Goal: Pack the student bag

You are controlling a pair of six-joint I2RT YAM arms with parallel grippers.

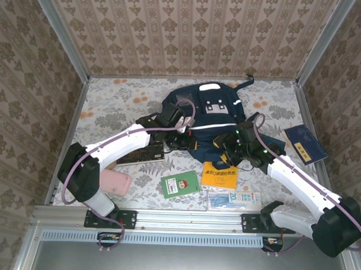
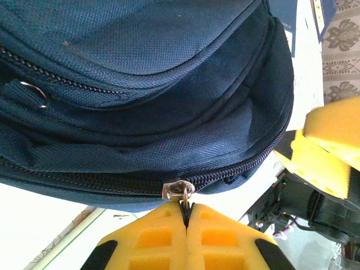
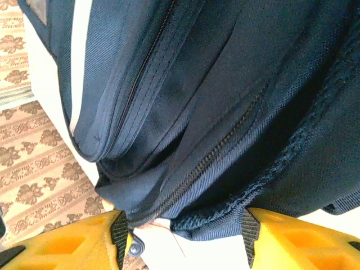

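Floral-patterned table [image 1: 110, 103] inside wallpapered enclosure. Noted near centre, towards the far side: student bag [image 1: 212, 115], lying flat, navy fabric, white stripes, strap trailing at the far end. Noted around its near end: pink case [image 1: 115, 183], green booklet [image 1: 180, 183], orange booklet [image 1: 219, 175], clear packet [image 1: 233, 200]; blue book [image 1: 305, 144] off to the right. None packed yet.

Left gripper [image 2: 185, 212]: jaws together, clamped on zipper pull [image 2: 181, 190] of the bag's lower zip line. Right gripper [image 3: 183, 228]: jaws apart, straddling the bag's bottom hem, fabric between them but not squeezed.

Handling, as judged:
- Soft, floppy woven shell with no stiffness; likely to sag, bunch and drag across the table when pulled at one point.
- Probably light while unfilled.
- Pull tab small, metal and slippery; easy to lose from the pads.
- Best holds: pull tab for running the zip, hem or seam edge close by for counter-tension.
- Needs a second hold pinching a thick seam, not a smooth panel, to stop the whole bag sliding.
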